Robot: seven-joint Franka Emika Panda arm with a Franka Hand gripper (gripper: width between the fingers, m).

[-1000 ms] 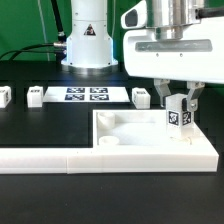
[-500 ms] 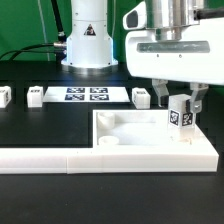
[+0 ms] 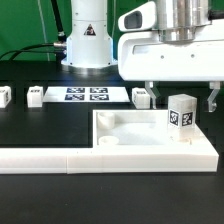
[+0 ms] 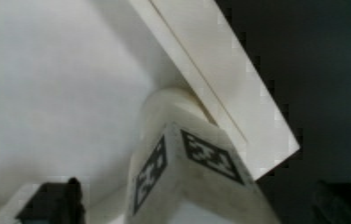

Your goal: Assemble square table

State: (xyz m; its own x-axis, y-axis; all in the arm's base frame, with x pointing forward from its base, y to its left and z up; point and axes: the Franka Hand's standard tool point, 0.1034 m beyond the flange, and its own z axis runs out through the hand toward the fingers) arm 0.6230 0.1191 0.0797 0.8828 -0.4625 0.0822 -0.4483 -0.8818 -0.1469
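The white square tabletop (image 3: 125,131) lies tray-side up on the black table. One tagged white leg (image 3: 181,115) stands upright in its corner at the exterior view's right. My gripper (image 3: 181,98) hangs just over that leg, open. Its fingers (image 3: 150,96) stand wide on either side of the leg's top and do not touch it. In the wrist view the leg (image 4: 193,158) rises between the jaws, beside the tabletop's raised rim (image 4: 207,70). My gripper (image 4: 198,206) is open there too, with two dark fingertips (image 4: 53,201) showing.
Three loose white legs (image 3: 4,95) (image 3: 37,96) (image 3: 141,97) lie along the back of the table. The marker board (image 3: 87,95) lies between them. A long white L-shaped barrier (image 3: 60,158) runs along the front and holds the tabletop. The robot's base (image 3: 88,40) stands behind.
The gripper has opened and let go of the leg, then moved a little sideways. The leg stays upright in the tabletop's corner.
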